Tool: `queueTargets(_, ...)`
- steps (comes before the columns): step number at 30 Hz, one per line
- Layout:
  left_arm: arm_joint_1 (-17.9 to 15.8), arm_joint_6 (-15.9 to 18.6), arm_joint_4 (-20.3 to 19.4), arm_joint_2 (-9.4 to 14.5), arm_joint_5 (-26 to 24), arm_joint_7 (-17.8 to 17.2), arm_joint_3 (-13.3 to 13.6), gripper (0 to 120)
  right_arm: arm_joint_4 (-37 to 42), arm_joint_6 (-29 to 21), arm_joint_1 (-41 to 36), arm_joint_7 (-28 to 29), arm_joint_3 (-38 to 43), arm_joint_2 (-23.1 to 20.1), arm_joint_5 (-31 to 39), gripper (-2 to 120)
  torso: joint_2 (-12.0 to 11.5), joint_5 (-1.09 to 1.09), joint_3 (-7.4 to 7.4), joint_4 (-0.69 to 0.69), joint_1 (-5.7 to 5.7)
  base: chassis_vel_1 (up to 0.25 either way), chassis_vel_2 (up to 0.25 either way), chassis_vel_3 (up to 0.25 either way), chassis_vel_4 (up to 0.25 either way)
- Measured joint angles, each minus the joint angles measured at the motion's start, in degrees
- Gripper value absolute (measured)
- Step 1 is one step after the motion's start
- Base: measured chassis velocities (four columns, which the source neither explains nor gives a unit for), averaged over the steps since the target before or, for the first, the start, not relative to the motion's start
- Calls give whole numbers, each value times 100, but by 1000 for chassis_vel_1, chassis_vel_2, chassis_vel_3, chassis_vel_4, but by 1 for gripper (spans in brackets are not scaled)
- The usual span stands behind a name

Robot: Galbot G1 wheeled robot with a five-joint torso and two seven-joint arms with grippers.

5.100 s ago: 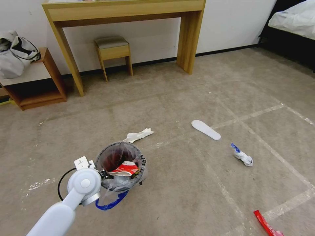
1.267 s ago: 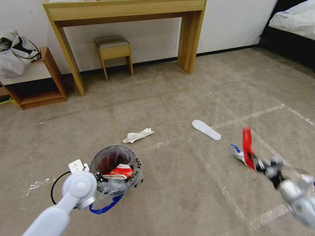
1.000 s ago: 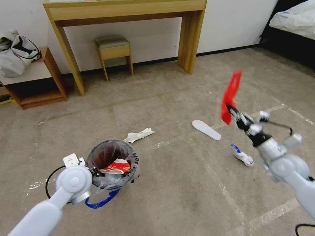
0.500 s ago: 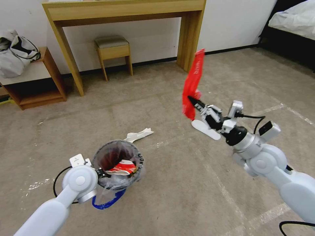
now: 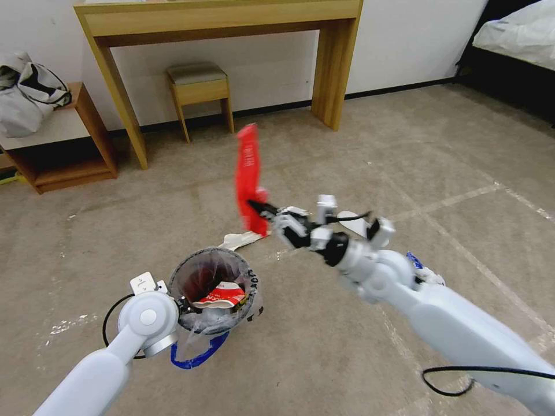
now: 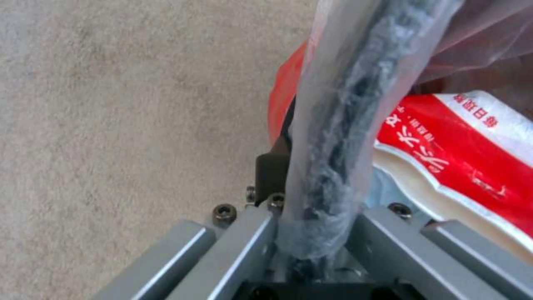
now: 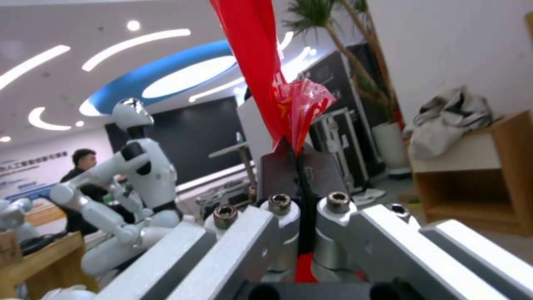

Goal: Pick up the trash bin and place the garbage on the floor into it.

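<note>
My left gripper [image 6: 311,233] is clamped on the rim of the trash bin [image 5: 215,289], its fingers [image 6: 244,246] closed tight against the bagged edge so that almost no gap shows; the rim and crinkled liner hide the fingertips themselves. Just past that rim, inside the bin, lies one red-and-white packet [image 6: 461,154], cut off at the edge of my wrist camera. A blue drawstring loop [image 5: 199,353] hangs from the liner below my wrist, and the bin's lower body is hidden under its own mouth, so I cannot tell whether it rests on the floor [image 5: 324,358] or hangs above it.

My right gripper [image 5: 261,209] is up in the air beyond the bin and a little to its far right, pinched shut on one long red wrapper [image 5: 247,170]. The wrapper stands up from my fingers [image 7: 277,166], and its top end runs out of my wrist camera's frame; its motion blurs the lower part in the head view.

On the carpet beyond the bin, partly behind the wrapper and my right fingers, lies one crumpled white paper [image 5: 236,241]. My right arm covers part of one white flat oval piece [image 5: 350,219] and part of one white-and-blue crumpled wrapper [image 5: 425,271], both well apart from the bin.

Farther off stand one wooden table [image 5: 219,20], one small stool [image 5: 199,86] under it, one low shelf [image 5: 63,156] with a grey bundle [image 5: 26,92] on top, and a bed corner [image 5: 514,34].
</note>
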Motion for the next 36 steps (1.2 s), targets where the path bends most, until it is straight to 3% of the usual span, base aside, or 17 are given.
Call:
queueTargets(4, 21, 0, -4, 28, 9, -3, -41, 0, -435, 21, 273, -23, -466, 522, -127, 0, 0, 0, 0, -1, 0, 0, 0, 0, 0)
queueTargets(13, 68, 2, -42, 63, 22, -3, -87, 0, -965, 56, 461, -61, -789, 1192, -328, 0, 0, 1, 0, -1, 0, 0, 0, 0, 0)
queueTargets(36, 159, 5, -150, 126, 37, -11, -161, 0, -2043, 290, 335, -304, -995, 1638, -1139, 0, -1, 1, 0, -1, 0, 0, 0, 0, 0)
